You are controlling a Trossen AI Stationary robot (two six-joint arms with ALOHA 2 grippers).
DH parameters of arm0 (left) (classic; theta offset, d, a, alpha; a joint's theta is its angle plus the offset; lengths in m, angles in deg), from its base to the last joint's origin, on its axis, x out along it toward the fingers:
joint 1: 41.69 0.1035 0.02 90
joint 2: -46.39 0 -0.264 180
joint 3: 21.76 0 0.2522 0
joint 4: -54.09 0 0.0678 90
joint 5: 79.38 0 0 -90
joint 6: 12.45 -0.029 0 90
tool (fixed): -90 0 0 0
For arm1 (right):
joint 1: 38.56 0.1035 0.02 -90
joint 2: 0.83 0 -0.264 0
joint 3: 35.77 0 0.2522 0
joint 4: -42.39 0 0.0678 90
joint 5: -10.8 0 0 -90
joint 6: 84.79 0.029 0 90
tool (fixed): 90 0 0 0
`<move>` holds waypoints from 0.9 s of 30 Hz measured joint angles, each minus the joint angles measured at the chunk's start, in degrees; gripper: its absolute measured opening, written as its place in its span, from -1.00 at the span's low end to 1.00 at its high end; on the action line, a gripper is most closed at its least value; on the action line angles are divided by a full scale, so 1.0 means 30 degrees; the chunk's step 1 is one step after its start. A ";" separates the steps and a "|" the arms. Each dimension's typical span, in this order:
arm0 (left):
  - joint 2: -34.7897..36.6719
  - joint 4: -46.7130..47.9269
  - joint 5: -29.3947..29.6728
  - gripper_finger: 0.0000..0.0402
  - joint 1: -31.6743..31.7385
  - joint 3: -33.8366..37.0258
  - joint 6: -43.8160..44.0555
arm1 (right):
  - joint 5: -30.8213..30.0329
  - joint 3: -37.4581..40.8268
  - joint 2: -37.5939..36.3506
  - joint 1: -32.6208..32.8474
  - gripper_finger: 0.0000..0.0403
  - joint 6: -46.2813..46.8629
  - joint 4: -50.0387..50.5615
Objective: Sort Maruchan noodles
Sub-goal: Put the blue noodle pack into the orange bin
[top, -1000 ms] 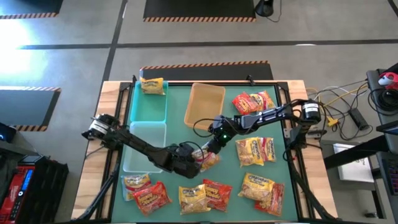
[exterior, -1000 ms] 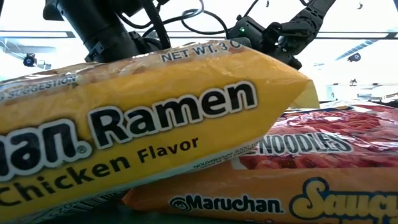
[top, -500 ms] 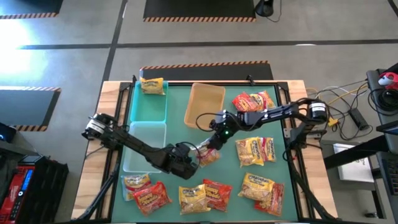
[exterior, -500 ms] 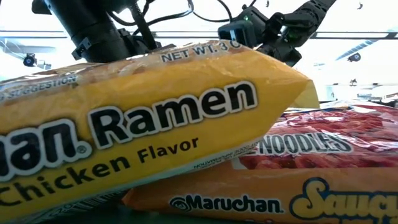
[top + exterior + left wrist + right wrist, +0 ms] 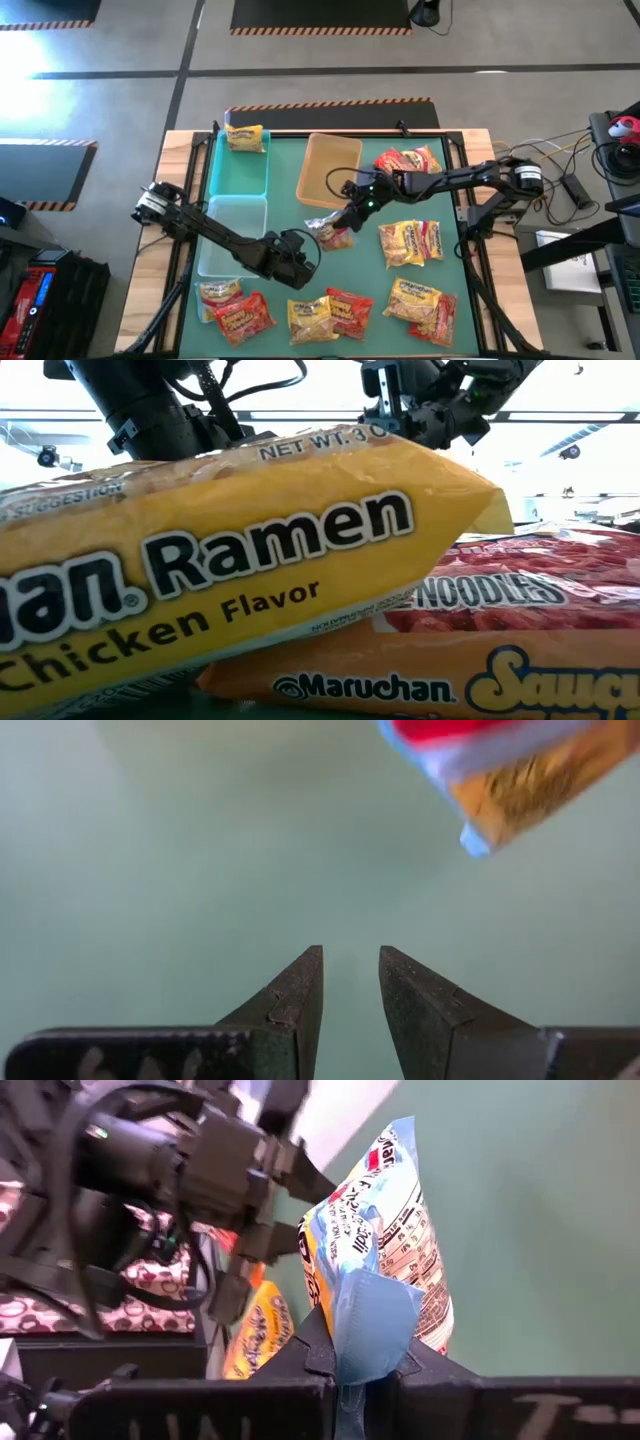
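1. Green mat (image 5: 290, 170) on a wood-edged table; grey floor with hazard-striped panels around it.
2. Right gripper (image 5: 347, 214): near mat centre, fingers pressed together on the sealed edge of one held packet (image 5: 330, 232), lifted clear of the mat. Packet (image 5: 385, 1230) hangs from the pinch with its nutrition-panel side toward the wrist camera, long axis running away from the fingers.
3. Left gripper (image 5: 300, 262): at roughly 7 o'clock of the held packet, low over bare mat, fingers (image 5: 300, 995) slightly parted, pinching nothing. Packet corner (image 5: 520, 790) visible beyond them, not touching.
4. Key relation: tan tray (image 5: 330, 168) lies at about 12 o'clock from the held packet, near; teal tray (image 5: 238, 165) and clear tray (image 5: 232, 232) lie at 9 to 10 o'clock, farther. Right arm judged nearer to the tan tray.
5. Remaining packets: one yellow packet (image 5: 245, 138) in the teal tray; others loose along the mat at 6 o'clock and 3 o'clock.
6. Legible print, low view: "Ramen", "Chicken Flavor", "NET WT. 3" on a yellow pack (image 5: 240, 560); "Maruchan", "NOODLES" on the pack beneath (image 5: 480, 630).
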 joint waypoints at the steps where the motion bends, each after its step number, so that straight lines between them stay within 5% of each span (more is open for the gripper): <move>1: 0.0000 0.0000 0.0007 -0.58 -0.0014 0.0000 0.0000 | 0.0007 0.0000 -0.0211 -0.0087 -0.96 -0.0014 -0.0004; 6: 0.0000 -0.0007 0.0013 -0.58 -0.0089 0.0000 0.0046 | -0.0287 -0.0007 -0.1307 -0.0894 -0.96 -0.0431 -0.0005; 14: -0.0087 -0.0230 0.0417 -0.58 -0.0095 0.0000 0.0095 | -0.3534 -0.0007 -0.2199 -0.3318 -0.96 -0.3314 -0.0349; 27: -0.0095 0.0249 0.2004 -0.58 -0.0087 0.0000 0.0005 | -0.5186 -0.0022 -0.0225 -0.6681 -0.96 -1.2397 -0.4835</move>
